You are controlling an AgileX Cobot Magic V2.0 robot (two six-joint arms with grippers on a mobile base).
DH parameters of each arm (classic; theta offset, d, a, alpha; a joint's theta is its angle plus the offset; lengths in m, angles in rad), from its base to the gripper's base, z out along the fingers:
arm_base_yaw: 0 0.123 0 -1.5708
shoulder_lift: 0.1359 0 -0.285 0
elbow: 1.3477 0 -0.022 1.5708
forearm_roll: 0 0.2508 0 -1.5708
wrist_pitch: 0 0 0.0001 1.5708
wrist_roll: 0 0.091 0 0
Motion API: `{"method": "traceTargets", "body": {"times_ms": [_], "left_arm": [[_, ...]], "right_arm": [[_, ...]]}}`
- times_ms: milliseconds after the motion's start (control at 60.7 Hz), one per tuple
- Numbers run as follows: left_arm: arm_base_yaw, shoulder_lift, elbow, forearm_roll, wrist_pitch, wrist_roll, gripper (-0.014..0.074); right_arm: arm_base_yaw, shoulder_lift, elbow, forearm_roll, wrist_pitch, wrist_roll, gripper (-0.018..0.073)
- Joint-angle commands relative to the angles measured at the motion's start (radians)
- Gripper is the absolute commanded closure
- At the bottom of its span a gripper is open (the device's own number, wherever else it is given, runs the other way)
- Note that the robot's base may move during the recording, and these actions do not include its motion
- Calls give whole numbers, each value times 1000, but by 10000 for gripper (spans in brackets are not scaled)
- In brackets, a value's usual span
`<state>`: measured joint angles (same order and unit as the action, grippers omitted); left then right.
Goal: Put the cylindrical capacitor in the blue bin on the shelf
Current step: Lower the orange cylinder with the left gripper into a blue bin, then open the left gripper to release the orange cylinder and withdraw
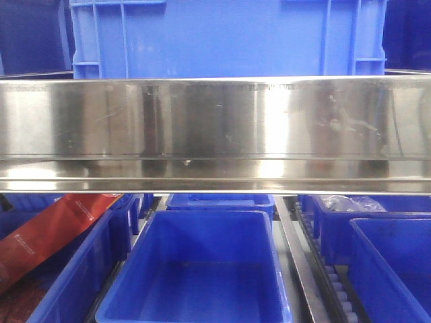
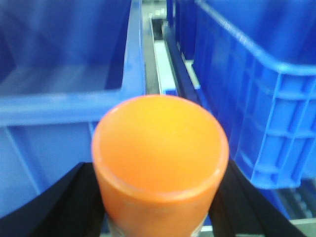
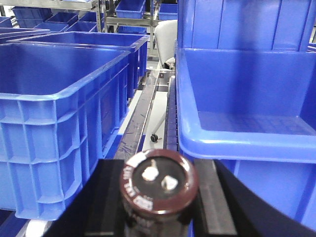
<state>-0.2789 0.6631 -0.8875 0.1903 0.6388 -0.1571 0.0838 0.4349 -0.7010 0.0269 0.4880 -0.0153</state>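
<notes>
Steel shelf — red pouch in left blue bin

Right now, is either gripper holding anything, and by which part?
Yes, both. The right gripper clamps the cylindrical capacitor by its side wall, top end exposed. The left gripper clamps an orange-topped cylinder by its sides.
</notes>
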Motion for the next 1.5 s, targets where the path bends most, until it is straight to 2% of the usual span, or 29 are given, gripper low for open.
{"method": "traceTargets", "body": {"times_ms": [0, 181, 330, 461, 577, 758, 890, 1137, 1236, 1318, 1483], "left_arm": [[-3, -4, -2, -1, -47, -2, 708], [-3, 8, -19, -1, -82, -2, 708], [-20, 96, -133, -1, -62, 9, 708], [-103, 244, -304, -1, -42, 80, 708], [-208, 392, -457, -1, -38, 81, 708], [-315, 642, -690, -1, -38, 86, 708], [-355, 817, -825, -1, -38, 86, 708], [-360, 1063, -932, 11, -35, 86, 702], [-360, 1112, -932, 21, -26, 86, 629], [-360, 1136, -932, 21, -17, 86, 519], [-360, 1144, -932, 21, -13, 86, 189]], "right_arm": [[-1, -2, -1, 0, -25, -3, 659], [-1, -2, -1, 0, -25, -3, 659], [-1, -2, -1, 0, -25, -3, 659], [-1, -2, -1, 0, -25, -3, 659], [-1, -2, -1, 0, -25, -3, 659], [-1, -2, -1, 0, -25, -3, 659], [-1, -2, -1, 4, -25, -3, 659], [-1, -2, -1, 4, -25, -3, 659], [-1, -2, -1, 7, -25, -3, 659], [-1, -2, -1, 7, -25, -3, 659], [-1, -2, -1, 7, -25, -3, 659]]}}
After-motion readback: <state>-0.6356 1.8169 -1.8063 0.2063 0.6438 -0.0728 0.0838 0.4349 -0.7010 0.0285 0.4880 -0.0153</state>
